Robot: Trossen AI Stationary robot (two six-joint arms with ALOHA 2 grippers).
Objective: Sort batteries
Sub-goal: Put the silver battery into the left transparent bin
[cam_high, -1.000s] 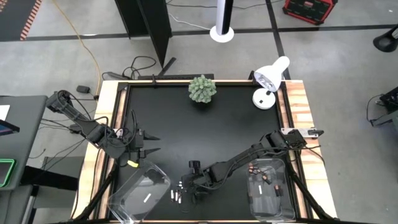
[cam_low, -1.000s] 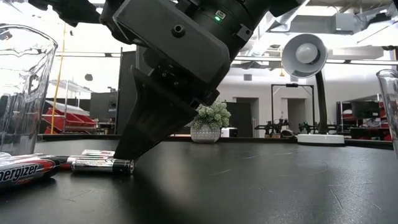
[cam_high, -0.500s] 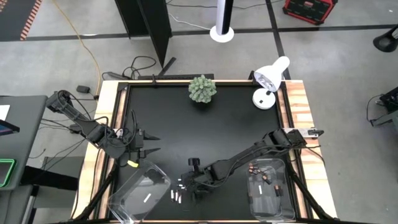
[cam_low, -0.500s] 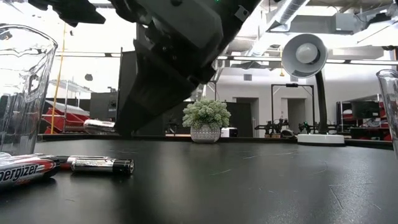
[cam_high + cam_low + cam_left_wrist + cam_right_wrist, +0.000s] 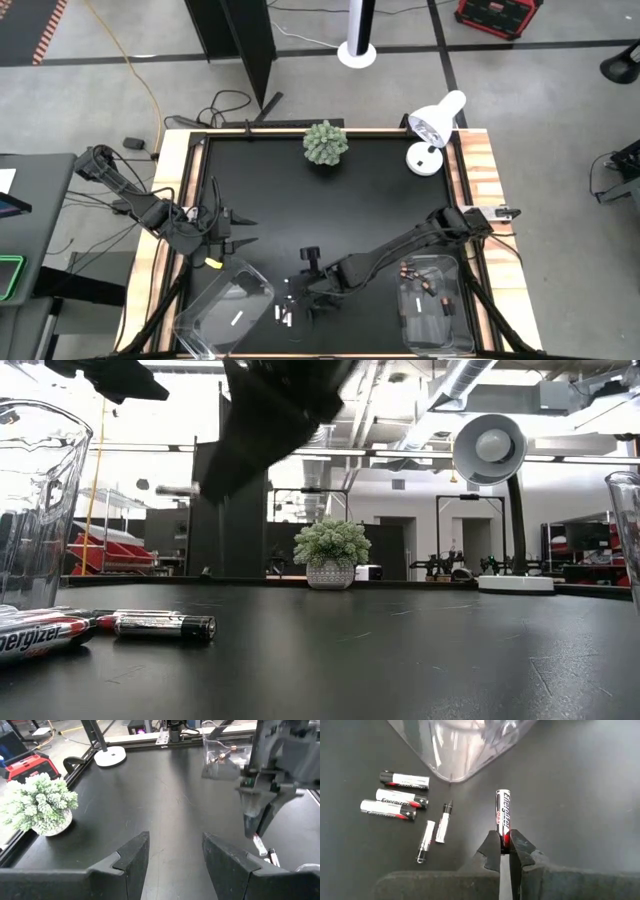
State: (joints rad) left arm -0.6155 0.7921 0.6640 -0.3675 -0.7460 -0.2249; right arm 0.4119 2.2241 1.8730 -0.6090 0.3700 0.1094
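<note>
My right gripper [image 5: 296, 291] is shut on a silver and black Energizer battery [image 5: 503, 812], above the table's near middle. In the low view the battery [image 5: 177, 490] shows high above the table top. Several loose batteries [image 5: 400, 796] lie on their sides on the black table, next to the left clear bin [image 5: 225, 305]; they also show in the high view [image 5: 283, 317] and the low view [image 5: 163, 626]. One white battery [image 5: 237, 320] lies in that bin. My left gripper [image 5: 172, 842] is open and empty at the table's left [image 5: 243, 231]. My right gripper pinches one end of the battery [image 5: 504, 836] between its two fingertips. The battery lies in line with the fingers and sticks out past them. It is lifted clear of the table and lies about level in the low view.
The right clear bin [image 5: 436, 305] at the near right holds several dark batteries with copper ends [image 5: 414, 272]. A small potted plant [image 5: 325, 142] and a white desk lamp [image 5: 432, 128] stand at the far edge. Bare black table lies between them and the grippers.
My right gripper has gone up from the table top beside the loose batteries, taking one battery with it. That battery is now lifted well clear of the table. The other batteries have stayed where they lay.
</note>
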